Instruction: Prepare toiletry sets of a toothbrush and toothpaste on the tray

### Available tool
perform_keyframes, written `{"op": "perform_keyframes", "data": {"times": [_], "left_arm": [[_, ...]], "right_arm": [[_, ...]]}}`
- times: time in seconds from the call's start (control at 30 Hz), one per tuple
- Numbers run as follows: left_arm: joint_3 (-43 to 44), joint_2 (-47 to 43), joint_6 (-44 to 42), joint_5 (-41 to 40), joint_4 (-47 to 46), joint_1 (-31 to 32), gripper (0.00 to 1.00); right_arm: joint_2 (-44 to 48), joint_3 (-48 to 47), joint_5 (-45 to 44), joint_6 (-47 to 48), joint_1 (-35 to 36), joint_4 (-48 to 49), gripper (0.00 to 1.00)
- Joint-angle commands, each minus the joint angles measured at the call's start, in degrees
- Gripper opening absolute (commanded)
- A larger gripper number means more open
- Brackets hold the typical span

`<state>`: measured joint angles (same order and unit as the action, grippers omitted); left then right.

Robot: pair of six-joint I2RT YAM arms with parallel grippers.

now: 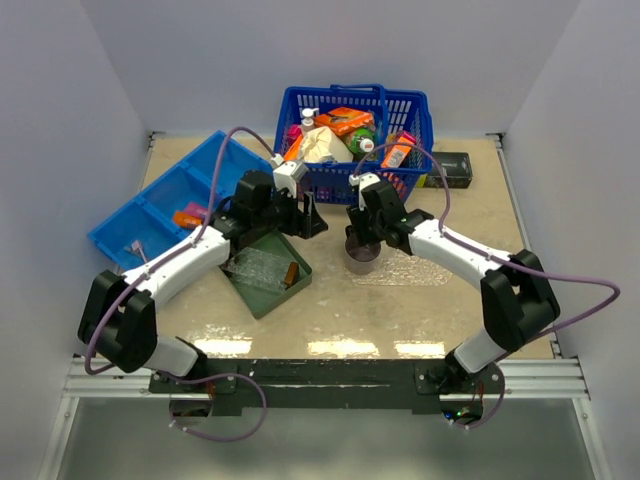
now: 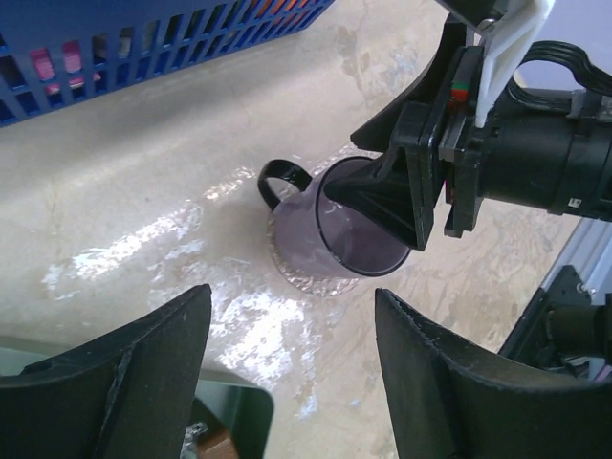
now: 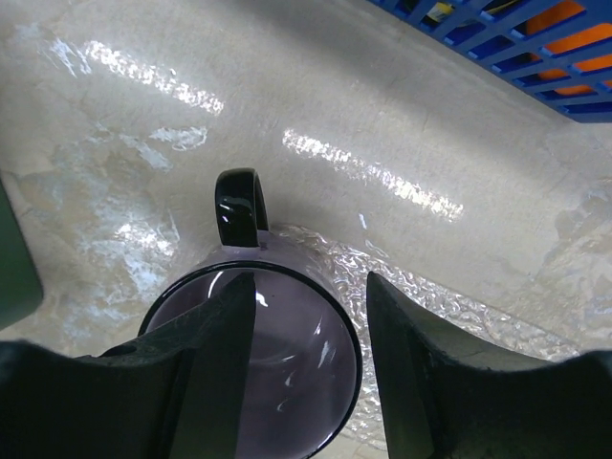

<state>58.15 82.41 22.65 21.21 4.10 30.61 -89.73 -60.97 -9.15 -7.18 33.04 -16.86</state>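
Observation:
The tray [image 1: 258, 266], clear plastic with a brown wooden end, lies inside the dark green tray [image 1: 262, 300]. An orange toothpaste [image 1: 187, 217] and a pink one [image 1: 207, 210] lie in the blue divided bin [image 1: 150, 205]. I cannot make out a toothbrush in any view. My left gripper [image 1: 312, 222] [image 2: 292, 316] is open and empty over bare table, between the green tray's corner [image 2: 229, 421] and the purple mug [image 2: 311, 239]. My right gripper [image 1: 362, 235] [image 3: 311, 287] is open astride the mug's [image 3: 287, 382] rim, one finger inside and one outside.
The mug [image 1: 362, 258] stands upright on a clear rippled plastic sheet [image 1: 410, 268] [image 3: 449, 287]; its black handle shows. A blue basket [image 1: 355, 140] full of packets stands at the back, close behind both grippers. A dark box [image 1: 452, 168] sits to its right.

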Motion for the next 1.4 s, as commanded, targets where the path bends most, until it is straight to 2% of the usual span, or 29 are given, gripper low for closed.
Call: {"op": "perform_keyframes", "data": {"times": [0.0,0.17,0.47,0.57,0.67,0.83,0.93,1.03,1.07,1.17,1.27,1.37], "left_arm": [[3.0,-1.6,-4.5,-0.9,3.5,-0.9,0.73],[3.3,-1.6,-5.6,-1.4,3.7,-1.4,0.73],[2.1,-1.7,-6.8,-1.9,3.6,-2.1,0.73],[1.6,-1.8,-6.9,-1.7,3.5,-2.1,0.73],[0.7,-2.0,-6.9,-1.3,2.5,-2.1,0.73],[0.2,-2.1,-6.8,0.0,1.7,-2.1,0.73],[-0.5,-2.2,-6.2,1.1,1.4,-2.2,0.73],[-1.0,-2.3,-6.0,2.1,1.2,-2.2,0.73],[-1.1,-2.4,-6.0,2.1,1.2,-2.1,0.73],[-1.1,-2.9,-6.2,1.7,1.2,-2.1,0.73],[-1.0,-3.0,-6.7,0.6,1.7,-2.1,0.73],[-1.0,-2.9,-7.2,-0.4,1.9,-2.1,0.73]], "right_arm": [[-0.9,-2.0,0.4,2.7,-0.1,2.2,0.53],[-0.8,-1.4,0.4,2.4,-0.1,1.8,0.50],[1.6,1.2,-1.0,-2.6,-0.1,-3.4,0.18],[2.8,1.5,-3.3,-5.8,-0.1,-6.5,0.09],[4.7,1.5,-8.1,-10.8,-0.1,-10.7,0.04],[7.9,1.1,-16.6,-21.6,-0.1,-19.4,0.01],[10.0,2.7,-18.7,-25.8,-0.1,-20.6,0.03],[11.1,3.9,-19.4,-28.5,-0.1,-20.9,0.22],[11.9,4.2,-19.4,-28.9,-0.1,-20.8,0.37],[13.7,4.3,-20.5,-28.7,-0.1,-20.5,0.53],[16.2,3.1,-22.0,-25.6,0.1,-20.1,0.57],[18.5,3.0,-16.6,-19.0,0.9,-16.1,0.58]]}}
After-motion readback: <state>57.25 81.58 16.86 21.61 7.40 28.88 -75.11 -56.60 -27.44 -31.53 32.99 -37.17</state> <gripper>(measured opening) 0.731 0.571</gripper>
